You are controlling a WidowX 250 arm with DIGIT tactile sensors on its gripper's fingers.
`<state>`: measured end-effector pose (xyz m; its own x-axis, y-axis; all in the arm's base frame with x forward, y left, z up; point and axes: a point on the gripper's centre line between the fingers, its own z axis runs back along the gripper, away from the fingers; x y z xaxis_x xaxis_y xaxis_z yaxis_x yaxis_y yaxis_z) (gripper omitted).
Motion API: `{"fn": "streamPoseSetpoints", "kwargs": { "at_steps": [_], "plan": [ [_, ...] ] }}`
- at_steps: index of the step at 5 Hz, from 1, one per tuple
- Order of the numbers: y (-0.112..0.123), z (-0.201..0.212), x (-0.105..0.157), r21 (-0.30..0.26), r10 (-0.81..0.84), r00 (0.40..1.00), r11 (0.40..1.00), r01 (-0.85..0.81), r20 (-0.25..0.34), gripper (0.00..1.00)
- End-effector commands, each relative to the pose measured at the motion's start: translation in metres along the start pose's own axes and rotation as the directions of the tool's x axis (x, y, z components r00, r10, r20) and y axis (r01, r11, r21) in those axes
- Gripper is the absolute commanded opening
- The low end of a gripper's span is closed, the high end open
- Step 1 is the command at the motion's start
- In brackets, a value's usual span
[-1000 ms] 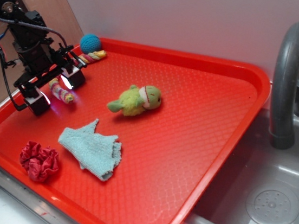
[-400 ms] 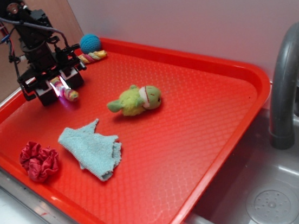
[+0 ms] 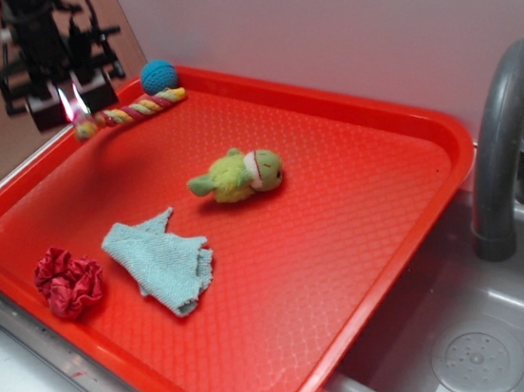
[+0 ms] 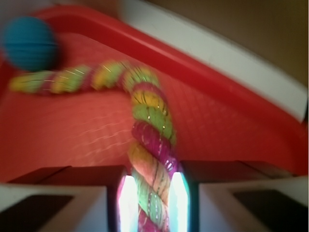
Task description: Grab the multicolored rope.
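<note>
Now — multicolored rope (image 4: 150, 145) in gripper (image 4: 150, 203)

Wrist view blurred throughout; multicolored rope (image 4: 149, 145) cut off at bottom edge between gripper (image 4: 150, 203) pads. Faucet (image 3: 513, 136) cropped at right edge.

Black arm, black claw (image 3: 67, 102) with white glowing pads (image 4: 179, 200), dark cables

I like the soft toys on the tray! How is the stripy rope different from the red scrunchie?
The multicolored rope is long and twisted, striped pink, yellow and green; the red scrunchie is one colour, bunched into a ruffled ring. The gripper is shut on one end of the rope and lifts it, while the scrunchie lies untouched on the red tray. Both look like soft fabric.
</note>
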<state>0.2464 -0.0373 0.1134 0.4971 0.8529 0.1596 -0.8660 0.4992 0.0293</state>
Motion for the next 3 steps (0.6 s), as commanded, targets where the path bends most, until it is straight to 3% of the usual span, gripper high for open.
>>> {"fn": "streamPoseSetpoints", "kwargs": {
  "at_steps": [1, 2, 3],
  "plan": [
    [0.009, 0.117, -0.015, -0.161, -0.297, 0.943, 0.934, 0.32, 0.152, 0.0],
    [0.031, 0.16, -0.042, -0.142, -0.43, 0.843, 0.859, 0.492, 0.324, 0.0],
    [0.048, 0.166, -0.027, -0.249, -0.499, 0.843, 0.806, 0.537, 0.203, 0.0]
  ]
}}
